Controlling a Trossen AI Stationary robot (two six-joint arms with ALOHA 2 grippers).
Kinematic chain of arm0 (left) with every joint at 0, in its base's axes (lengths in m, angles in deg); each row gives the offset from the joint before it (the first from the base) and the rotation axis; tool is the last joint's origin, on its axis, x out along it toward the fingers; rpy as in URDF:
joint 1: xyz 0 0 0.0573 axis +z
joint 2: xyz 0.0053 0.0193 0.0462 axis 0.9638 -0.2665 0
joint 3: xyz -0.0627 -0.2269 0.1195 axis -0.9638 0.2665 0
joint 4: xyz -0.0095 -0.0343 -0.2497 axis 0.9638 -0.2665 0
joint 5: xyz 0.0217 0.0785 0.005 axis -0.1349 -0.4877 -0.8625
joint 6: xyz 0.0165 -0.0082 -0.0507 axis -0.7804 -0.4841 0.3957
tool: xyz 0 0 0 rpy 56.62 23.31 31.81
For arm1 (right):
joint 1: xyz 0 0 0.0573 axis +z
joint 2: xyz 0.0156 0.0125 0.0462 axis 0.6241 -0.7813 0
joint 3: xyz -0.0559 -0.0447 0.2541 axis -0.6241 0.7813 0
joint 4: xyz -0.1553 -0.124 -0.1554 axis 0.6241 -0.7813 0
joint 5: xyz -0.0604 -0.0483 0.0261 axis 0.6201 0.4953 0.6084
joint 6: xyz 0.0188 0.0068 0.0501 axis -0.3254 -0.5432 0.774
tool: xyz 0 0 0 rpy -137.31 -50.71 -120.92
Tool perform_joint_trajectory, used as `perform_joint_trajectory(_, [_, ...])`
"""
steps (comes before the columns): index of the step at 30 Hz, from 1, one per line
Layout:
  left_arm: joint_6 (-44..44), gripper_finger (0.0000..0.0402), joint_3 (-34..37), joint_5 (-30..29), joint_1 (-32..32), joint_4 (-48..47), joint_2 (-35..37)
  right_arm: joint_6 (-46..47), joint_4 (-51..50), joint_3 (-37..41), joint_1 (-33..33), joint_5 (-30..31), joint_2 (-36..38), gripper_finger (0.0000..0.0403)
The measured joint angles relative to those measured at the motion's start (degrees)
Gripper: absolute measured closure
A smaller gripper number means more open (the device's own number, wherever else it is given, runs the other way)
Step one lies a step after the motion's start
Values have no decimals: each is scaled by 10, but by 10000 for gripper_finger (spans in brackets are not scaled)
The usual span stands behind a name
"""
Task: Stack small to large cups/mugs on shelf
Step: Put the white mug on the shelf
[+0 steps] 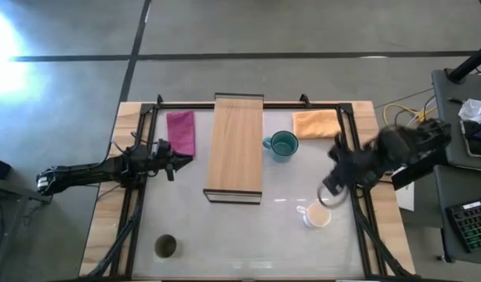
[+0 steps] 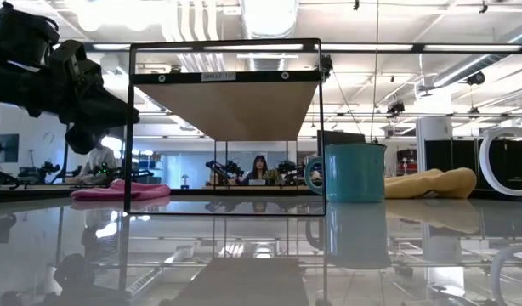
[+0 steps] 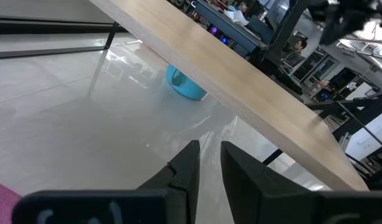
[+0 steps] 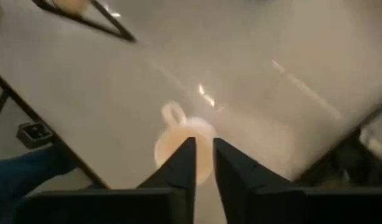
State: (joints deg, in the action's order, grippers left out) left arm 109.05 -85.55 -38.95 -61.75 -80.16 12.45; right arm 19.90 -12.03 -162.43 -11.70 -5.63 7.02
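The light-wood shelf (image 1: 234, 149) stands mid-table. The teal mug (image 1: 282, 145) stands on the table just right of it, and also shows in the low view (image 2: 354, 172). The white mug (image 1: 316, 214) stands at the near right, handle toward the shelf. The olive-brown cup (image 1: 165, 246) stands at the near left. My right gripper (image 1: 332, 193) hovers slightly open well above the white mug (image 4: 178, 146), touching nothing. My left gripper (image 1: 171, 163) is slightly open and empty left of the shelf, pointing at it (image 3: 209, 163).
A pink cloth (image 1: 181, 131) lies left of the shelf, by my left gripper. An orange cloth (image 1: 316, 123) lies at the far right, behind the teal mug. A black frame (image 1: 146, 110) runs round the table. People and benches show in the room beyond.
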Motion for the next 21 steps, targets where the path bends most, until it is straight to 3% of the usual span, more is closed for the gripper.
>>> perform_joint_trajectory(4, [0,351,0,0,0,1,-2,195,-6,34,118,60,-34,283])
perform_joint_trajectory(7, [0,351,0,0,0,1,-1,280,-5,60,150,72,-50,249])
perform_joint_trajectory(14, [0,351,0,-1,0,6,0,350,69,147,167,59,-98,208])
perform_joint_trajectory(21, [0,351,0,0,0,7,0,355,174,210,168,55,-109,202])
